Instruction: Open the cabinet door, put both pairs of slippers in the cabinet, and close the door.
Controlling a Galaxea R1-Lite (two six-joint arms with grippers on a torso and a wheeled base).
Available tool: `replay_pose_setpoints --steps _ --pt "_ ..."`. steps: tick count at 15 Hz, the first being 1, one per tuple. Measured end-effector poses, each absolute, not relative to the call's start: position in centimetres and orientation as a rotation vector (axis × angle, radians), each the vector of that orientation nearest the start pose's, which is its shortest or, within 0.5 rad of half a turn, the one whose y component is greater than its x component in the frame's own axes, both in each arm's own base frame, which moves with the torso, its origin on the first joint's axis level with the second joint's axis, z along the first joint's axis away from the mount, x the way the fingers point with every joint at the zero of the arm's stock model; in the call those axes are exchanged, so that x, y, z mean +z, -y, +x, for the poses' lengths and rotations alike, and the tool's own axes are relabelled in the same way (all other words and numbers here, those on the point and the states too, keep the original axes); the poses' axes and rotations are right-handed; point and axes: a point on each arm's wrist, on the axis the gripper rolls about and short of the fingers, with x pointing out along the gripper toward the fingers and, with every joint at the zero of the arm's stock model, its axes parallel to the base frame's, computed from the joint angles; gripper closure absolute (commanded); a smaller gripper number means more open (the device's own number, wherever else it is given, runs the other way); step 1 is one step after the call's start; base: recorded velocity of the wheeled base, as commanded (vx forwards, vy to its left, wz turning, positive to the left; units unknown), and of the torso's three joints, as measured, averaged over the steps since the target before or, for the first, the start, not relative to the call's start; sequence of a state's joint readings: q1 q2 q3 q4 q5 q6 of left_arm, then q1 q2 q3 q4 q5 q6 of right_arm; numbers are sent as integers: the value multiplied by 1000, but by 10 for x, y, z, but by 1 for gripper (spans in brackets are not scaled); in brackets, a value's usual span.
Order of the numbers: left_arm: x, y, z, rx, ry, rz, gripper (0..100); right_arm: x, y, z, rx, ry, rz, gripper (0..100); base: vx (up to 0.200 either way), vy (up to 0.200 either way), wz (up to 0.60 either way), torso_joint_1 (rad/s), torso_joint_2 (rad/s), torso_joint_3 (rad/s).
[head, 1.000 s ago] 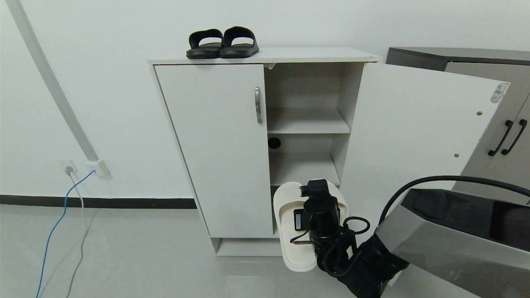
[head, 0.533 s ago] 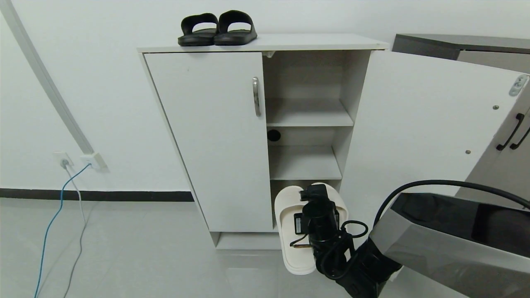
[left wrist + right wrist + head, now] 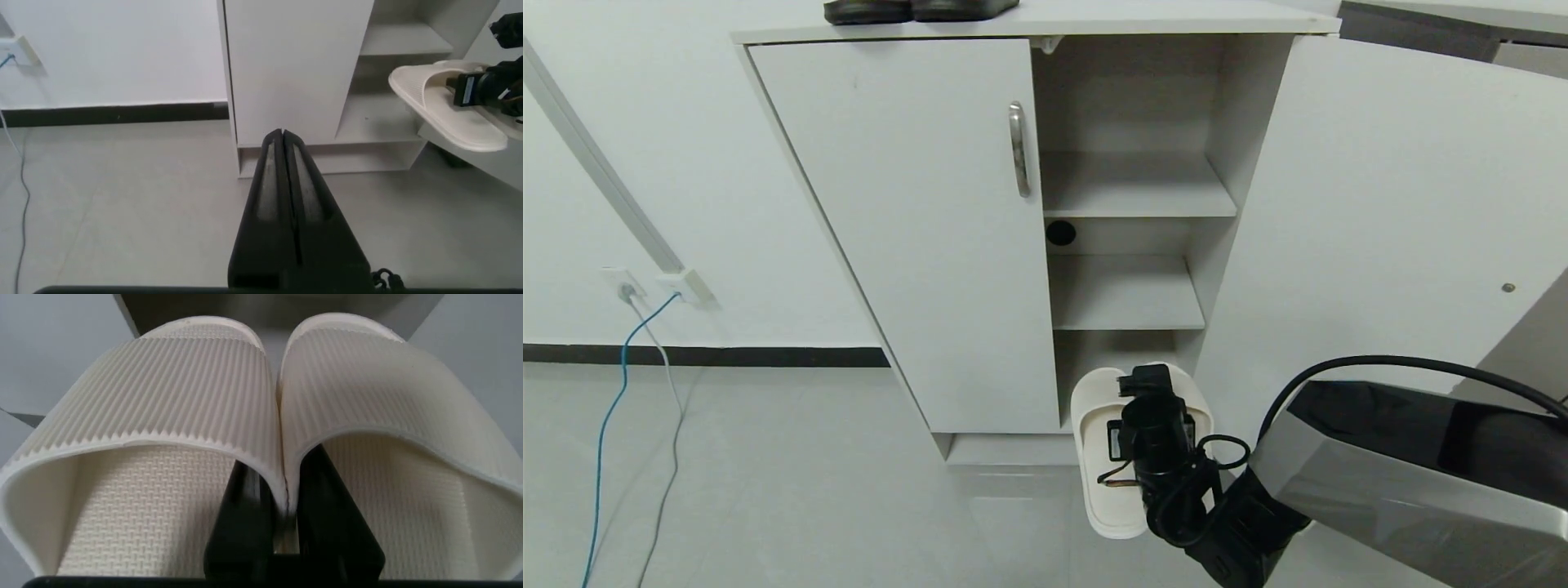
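My right gripper [image 3: 1147,390] is shut on a pair of white slippers [image 3: 1104,474], pinching their two inner side walls together [image 3: 282,490]. The pair hangs just in front of the lowest compartment of the white cabinet [image 3: 1127,294], toes toward it. The right cabinet door [image 3: 1380,229] stands open; the left door [image 3: 907,229] is closed. A pair of black slippers [image 3: 915,10] sits on the cabinet top. My left gripper [image 3: 282,143] is shut with nothing in it, low over the floor left of the white slippers [image 3: 445,106].
Two bare shelves [image 3: 1127,188] sit above the lowest compartment. A wall socket with a blue and a grey cable [image 3: 625,327] is at the left. A grey cabinet [image 3: 1421,16] stands behind the open door. Bare floor [image 3: 768,506] lies left of the cabinet.
The whole head view has shifted: the camera has come closer and lower to the cabinet. The right gripper still holds the white slippers, now nearer the lowest compartment.
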State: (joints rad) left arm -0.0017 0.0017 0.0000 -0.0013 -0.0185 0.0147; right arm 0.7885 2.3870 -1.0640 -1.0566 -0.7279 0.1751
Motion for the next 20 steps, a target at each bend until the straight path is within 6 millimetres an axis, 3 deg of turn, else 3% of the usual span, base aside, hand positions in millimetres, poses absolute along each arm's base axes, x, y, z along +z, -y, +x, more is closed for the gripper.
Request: replay_pose_setpoints --steps 5,11,20 --pt "76 0 -23 -19 0 14 100 51 -290 318 36 3 -5 100 0 0 0 0 3 -183" --pt "76 0 -23 -19 0 12 100 53 -286 321 22 37 -19 100 0 0 0 3 0 -13" --pt "76 0 -23 -20 0 11 100 56 -286 321 22 43 -14 100 200 0 0 0 3 0"
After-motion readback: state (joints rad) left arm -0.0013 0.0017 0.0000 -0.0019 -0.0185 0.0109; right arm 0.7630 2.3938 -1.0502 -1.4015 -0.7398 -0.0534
